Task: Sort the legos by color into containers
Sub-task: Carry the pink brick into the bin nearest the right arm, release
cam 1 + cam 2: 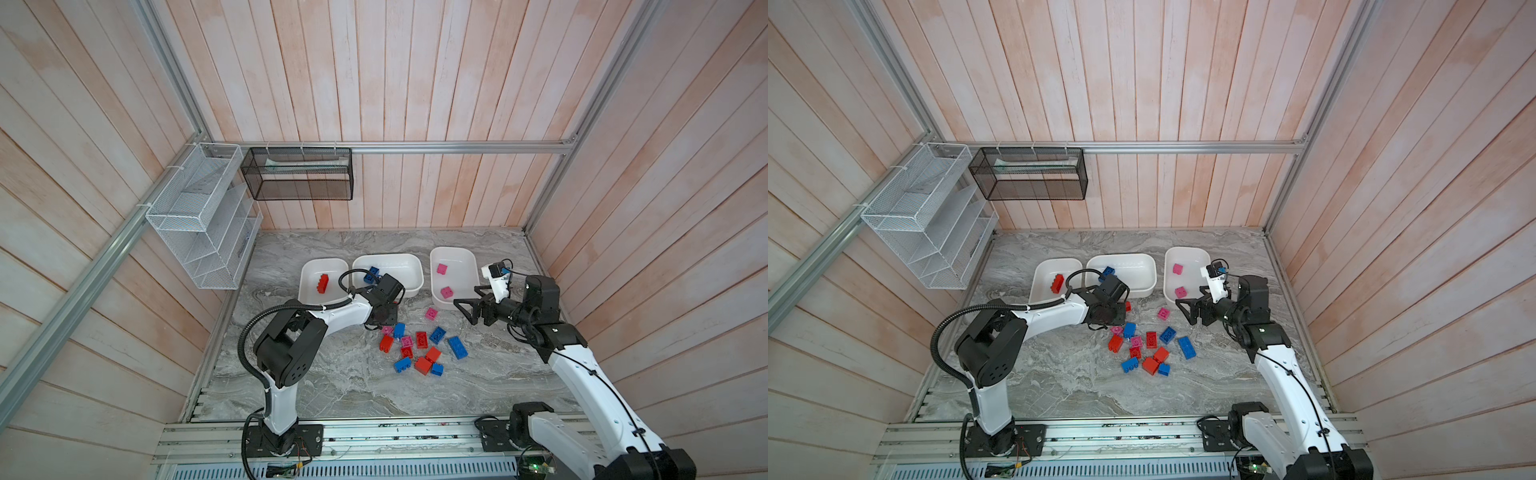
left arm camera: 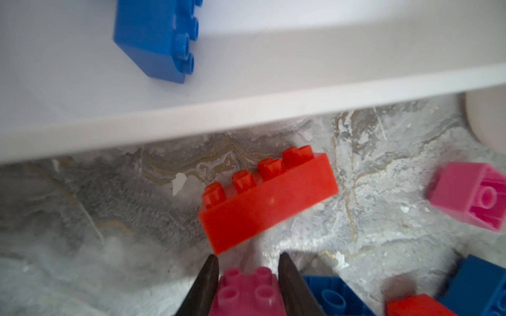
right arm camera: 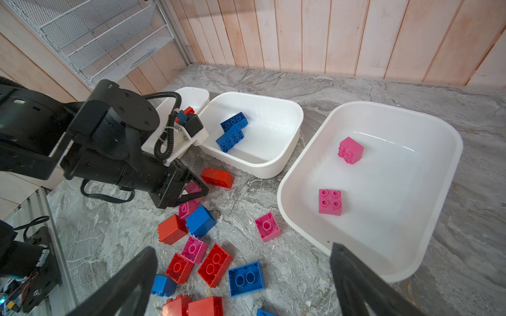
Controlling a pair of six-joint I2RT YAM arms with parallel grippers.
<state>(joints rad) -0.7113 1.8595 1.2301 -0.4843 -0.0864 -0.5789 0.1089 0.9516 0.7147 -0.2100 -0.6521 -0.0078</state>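
Where the left gripper [image 2: 247, 261] reaches down at the edge of the pile [image 3: 210, 265], its jaws stand narrow. The fingers [image 2: 208, 287] press against either side of a pink brick [image 2: 246, 292] whose studs face the wrist camera. I cannot tell whether that brick is off the table [image 2: 109, 219]. Just ahead of the tips lies a red brick [image 2: 268, 202], oblong and apart from the pink one. Beyond it runs the wall of the mid tub [image 2: 246, 109], with a blue brick [image 2: 156, 41] inside. A blue square [image 2: 328, 298] lies just beside one finger. On the far side of this gripper, the left tub [image 1: 328, 266] holds one red piece [image 1: 323, 283].

The right gripper [image 1: 466, 296] hangs above the table with jaws wide and nothing between them, well apart from the left gripper. The right tub [image 1: 464, 274] stands just beside it, holding two pink squares [image 3: 330, 202], and the tub's near corner sits just ahead of one finger. An upturned pink brick [image 3: 267, 227] lies ahead of this gripper, near that tub. The loose pile of red, blue and pink bricks lies on the table between the two grippers
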